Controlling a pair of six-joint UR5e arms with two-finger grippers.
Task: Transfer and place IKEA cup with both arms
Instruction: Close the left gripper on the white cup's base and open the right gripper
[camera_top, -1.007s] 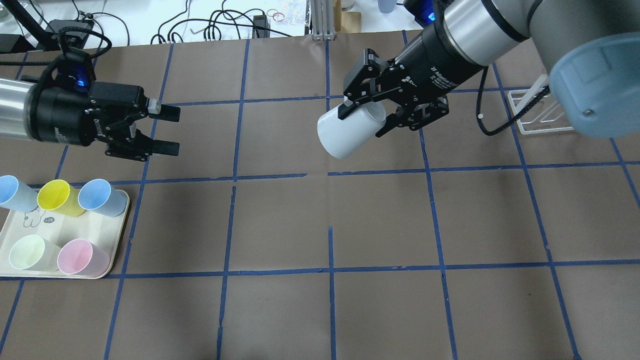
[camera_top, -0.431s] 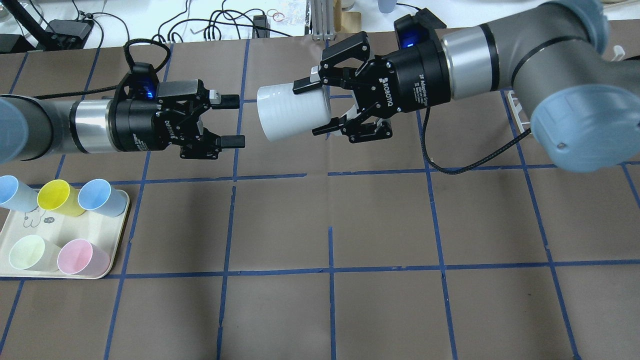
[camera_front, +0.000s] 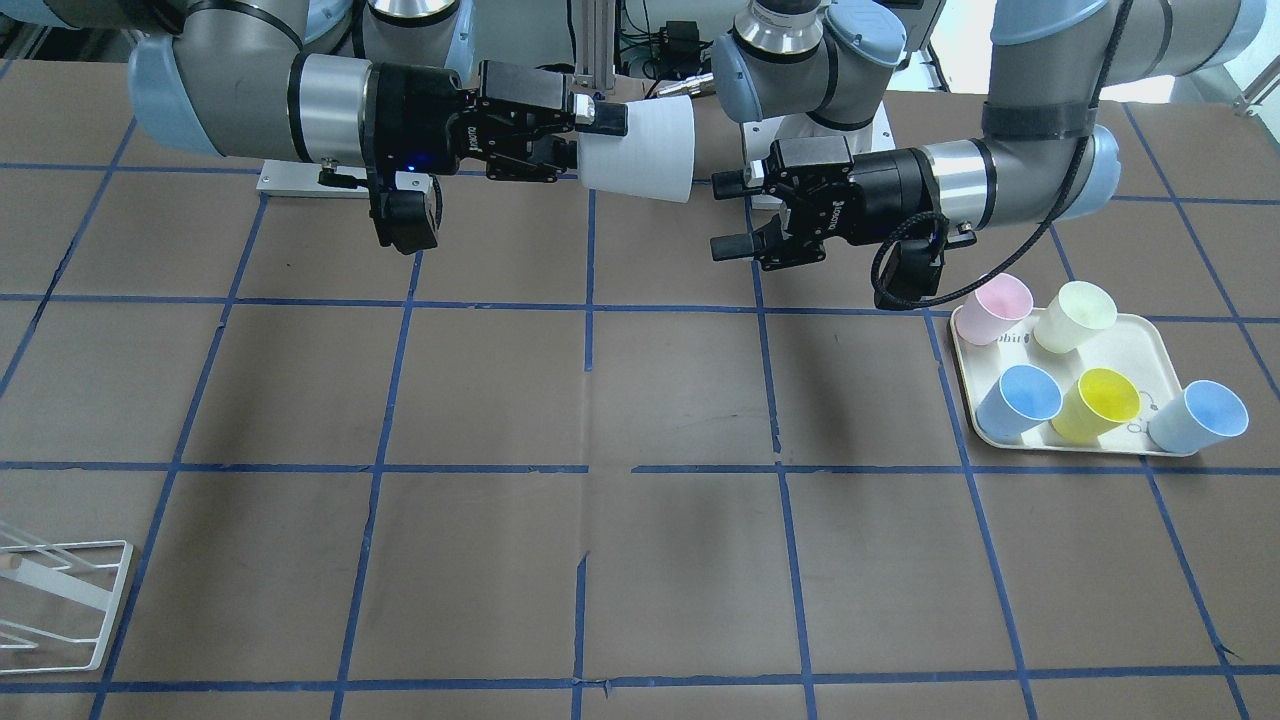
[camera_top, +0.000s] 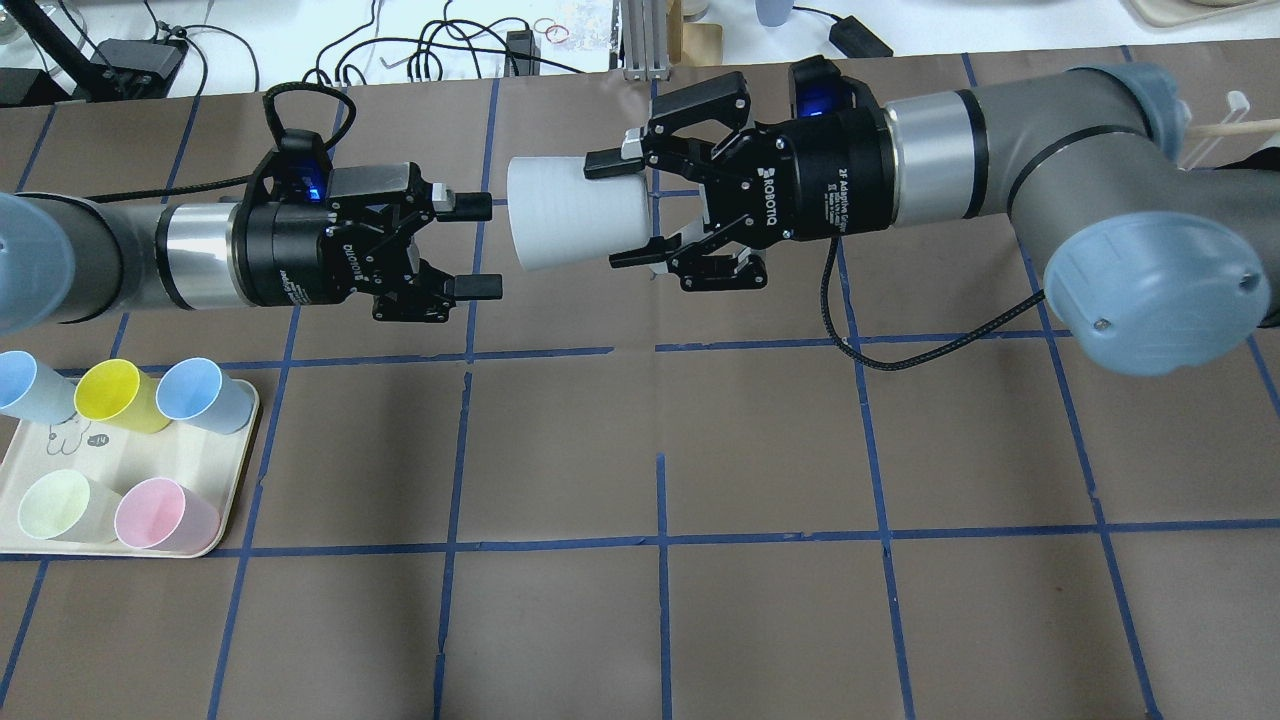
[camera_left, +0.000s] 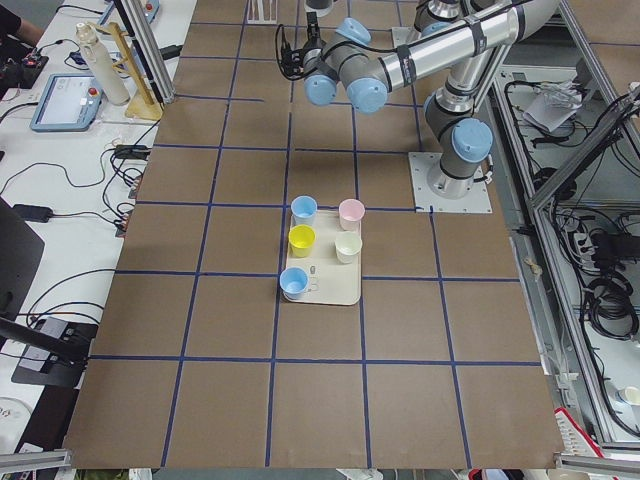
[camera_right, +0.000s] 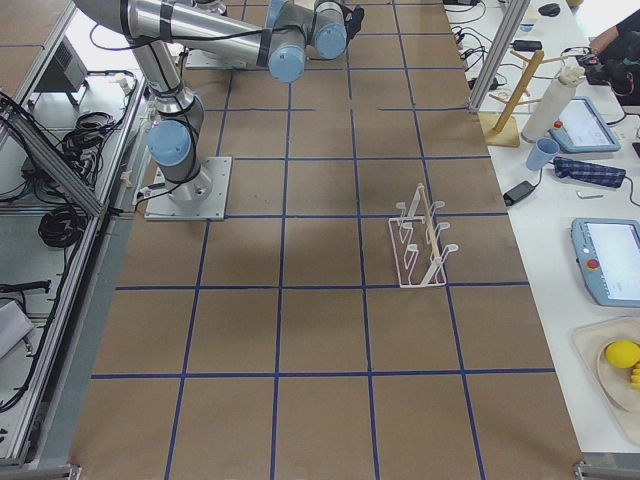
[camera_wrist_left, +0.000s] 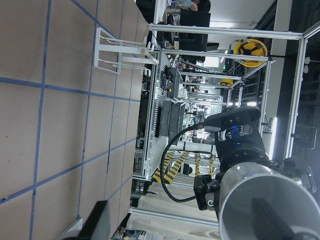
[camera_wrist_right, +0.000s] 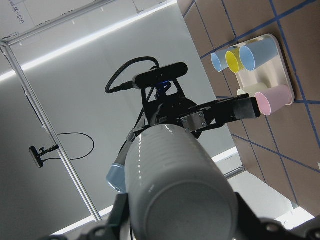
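- Because the hand-over hangs in the air above the table (camera_top: 760, 440), a drop would end on bare brown paper in the upper middle of the overhead view, and the thing would likely roll; the centre and lower right of that view lie open for moving.
- The right arm (camera_top: 1040, 170) reaches in from the upper right, the left arm (camera_top: 100, 260) from the left edge; they face each other nearly in line, so an over-long advance by either could bring them into collision.
- The tray (camera_top: 30, 450) sits in the lower left corner, crowded by five coloured cups (camera_top: 115, 392); a careless set-down there could topple a neighbour.
- The IKEA cup (camera_top: 575, 210) lies sideways in mid-air, mouth toward the left.
- The right gripper (camera_top: 612, 212) pinches the cup across its narrow end; letting go before the other side grips would drop it.
- The left gripper (camera_top: 480, 248) has its jaws spread and empty, fingertips just short of the rim; the gap looks narrower than the mouth, so a fingertip may strike the rim and push the smooth cup askew.
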